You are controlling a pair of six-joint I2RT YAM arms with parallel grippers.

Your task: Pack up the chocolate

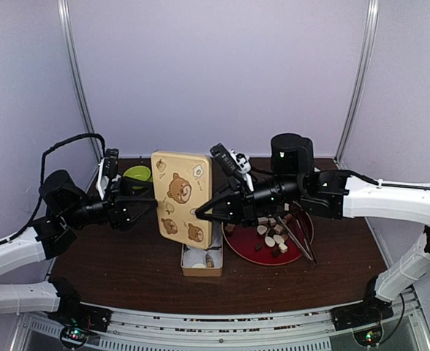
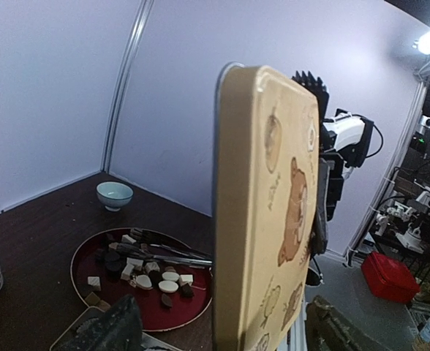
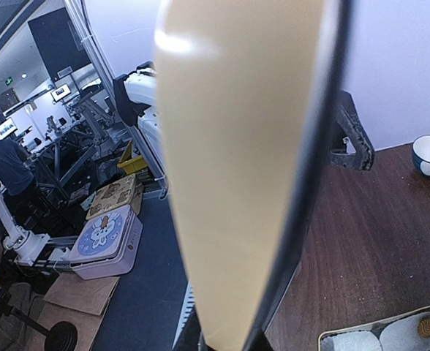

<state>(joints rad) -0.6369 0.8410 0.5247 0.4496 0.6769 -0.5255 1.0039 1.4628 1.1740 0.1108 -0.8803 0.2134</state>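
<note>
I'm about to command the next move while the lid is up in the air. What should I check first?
1. Right gripper clamped on the tan bear-print tin lid: ok, it pinches the lid's edge.
2. Left gripper clear of the lid: ok, its jaws are wide open with a gap on either side.
3. Lid off the open rectangular tin base: ok, it is held upright above the base.
4. Chocolate pieces packed: not ok, most lie on the round red tray.
5. Thin dark tongs free: ok, they rest on the tray.
6. Firmness of the grip on the lid: cannot tell.
</note>
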